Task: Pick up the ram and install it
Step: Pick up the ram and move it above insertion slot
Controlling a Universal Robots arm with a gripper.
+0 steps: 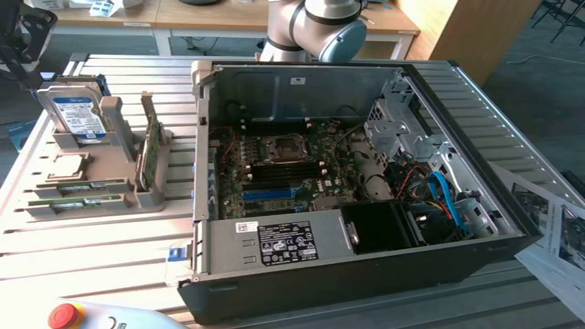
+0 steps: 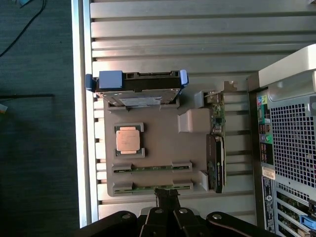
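Two ram sticks, thin and green, lie edge-up in slots of a grey holder tray [image 1: 109, 171]: one ram [image 1: 87, 185] [image 2: 152, 167] and a second ram [image 1: 78, 203] [image 2: 152, 187] beside it. In the wrist view my gripper [image 2: 167, 193] hangs high above the tray, its dark fingers pressed together and shut on nothing. Its tips line up over the outer ram stick. The open computer case [image 1: 366, 171] lies on its side, with the motherboard [image 1: 283, 164] and its black memory slots [image 1: 288, 175] exposed.
The tray also holds a blue-labelled hard drive [image 1: 78, 113] [image 2: 138, 86], a square silver processor [image 1: 68, 166] [image 2: 129, 139] and an upright expansion card [image 1: 151, 147] [image 2: 216, 148]. A red emergency stop button [image 1: 64, 314] sits at the front edge. Papers [image 1: 557, 226] lie at the exterior view's right.
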